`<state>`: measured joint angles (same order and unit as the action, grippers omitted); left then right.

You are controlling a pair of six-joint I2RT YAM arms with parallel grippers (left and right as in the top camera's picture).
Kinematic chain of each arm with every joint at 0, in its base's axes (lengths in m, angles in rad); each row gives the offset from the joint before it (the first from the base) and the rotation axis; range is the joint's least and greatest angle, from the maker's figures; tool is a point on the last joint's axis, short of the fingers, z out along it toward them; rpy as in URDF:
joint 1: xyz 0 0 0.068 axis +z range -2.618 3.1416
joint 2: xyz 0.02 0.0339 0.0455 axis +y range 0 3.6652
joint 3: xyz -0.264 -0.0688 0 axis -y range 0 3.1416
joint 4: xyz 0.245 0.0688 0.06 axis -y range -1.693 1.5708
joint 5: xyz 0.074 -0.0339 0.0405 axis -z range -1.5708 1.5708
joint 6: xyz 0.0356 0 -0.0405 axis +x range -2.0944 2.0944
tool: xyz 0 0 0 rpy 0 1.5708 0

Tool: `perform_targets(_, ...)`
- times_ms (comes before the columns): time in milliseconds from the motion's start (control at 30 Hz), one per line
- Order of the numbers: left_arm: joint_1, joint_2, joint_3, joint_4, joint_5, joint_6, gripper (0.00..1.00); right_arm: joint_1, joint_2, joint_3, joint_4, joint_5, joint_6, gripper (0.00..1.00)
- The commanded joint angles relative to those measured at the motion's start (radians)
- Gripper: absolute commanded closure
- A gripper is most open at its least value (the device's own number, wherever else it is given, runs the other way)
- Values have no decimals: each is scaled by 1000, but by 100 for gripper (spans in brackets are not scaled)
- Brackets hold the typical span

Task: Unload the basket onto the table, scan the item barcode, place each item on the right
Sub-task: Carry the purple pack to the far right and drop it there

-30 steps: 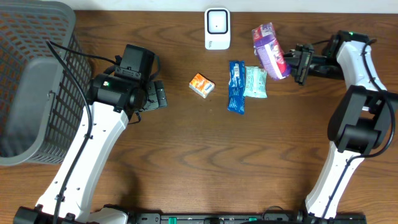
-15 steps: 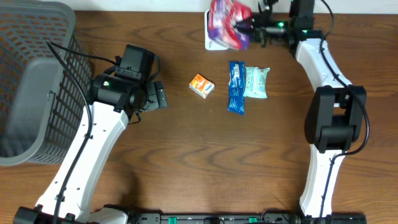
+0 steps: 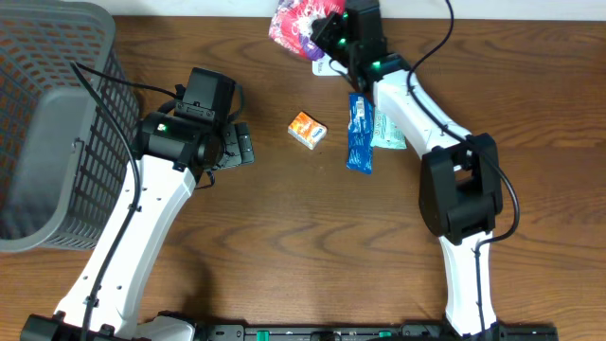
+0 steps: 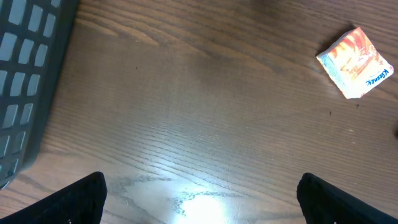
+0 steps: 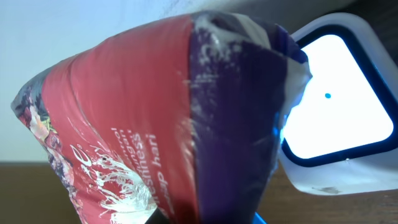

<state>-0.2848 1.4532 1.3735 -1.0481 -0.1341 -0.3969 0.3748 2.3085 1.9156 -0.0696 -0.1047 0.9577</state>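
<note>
Packet (red/purple wrap) clamped in right gripper, just beside scanner, left gripper w/ jaws apart

Quick colour rundown: the worktop is mid-brown wood with wavy darker grain all over. The snack bag is red-pink on one side and deep purple on the other, with white lettering and a splashy white graphic. The scanner beside it is white, its window glowing white inside a dark navy border. Just below the scanner in the overhead view there's a blue packet with white print, then a pale mint packet. Left of those sits an orange-and-white pack with blue lettering. Far left of the scanner, the basket is grey lattice. The left arm and right arm are white with black joints.
</note>
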Motion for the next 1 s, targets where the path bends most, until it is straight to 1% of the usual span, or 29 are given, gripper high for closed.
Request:
perform_targets(0,3,-1,5,-4,-9,-5,2,-46,-14,10,7,149,-111,99)
perform_targets(67,3,-1,5,-4,-9,-5,2,-93,-42,16,-34,148,-183,99)
perform_targets(133,3,-1,5,-4,-9,-5,2,-150,-80,16,-97,152,-189,99)
perform_targets(167,3,-1,5,-4,-9,-5,2,-223,-121,16,-158,151,-200,99)
perform_targets(200,3,-1,5,-4,-9,-5,2,-243,-132,16,-175,151,-210,99)
perform_targets(267,3,-1,5,-4,-9,-5,2,-352,-182,16,-278,159,-291,99)
perform_targets(333,3,-1,5,-4,-9,-5,2,-438,-208,16,-372,183,-335,99)
perform_targets(400,3,-1,5,-4,-9,-5,2,-529,-218,16,-467,206,-375,99)
perform_targets(433,3,-1,5,-4,-9,-5,2,-605,-217,16,-534,208,-412,99)
perform_targets(467,3,-1,5,-4,-9,-5,2,-657,-211,16,-576,213,-417,99)
perform_targets(600,3,-1,5,-4,-9,-5,2,-818,-182,16,-647,212,-417,99)
perform_targets(633,3,-1,5,-4,-9,-5,2,-848,-177,16,-653,211,-416,96)
perform_targets(667,3,-1,5,-4,-9,-5,2,-881,-168,16,-660,210,-416,88)
perform_targets(700,3,-1,5,-4,-9,-5,2,-908,-163,16,-668,202,-416,76)
perform_targets(733,3,-1,5,-4,-9,-5,2,-937,-157,16,-680,185,-413,60)
perform_targets(800,3,-1,5,-4,-9,-5,2,-966,-153,15,-695,142,-413,43)
perform_targets(867,3,-1,5,-4,-9,-5,2,-979,-152,14,-710,78,-413,20)
perform_targets(933,3,-1,5,-4,-9,-5,2,-980,-152,14,-719,27,-413,16)
perform_targets(967,3,-1,5,-4,-9,-5,2,-977,-152,14,-721,5,-413,16)
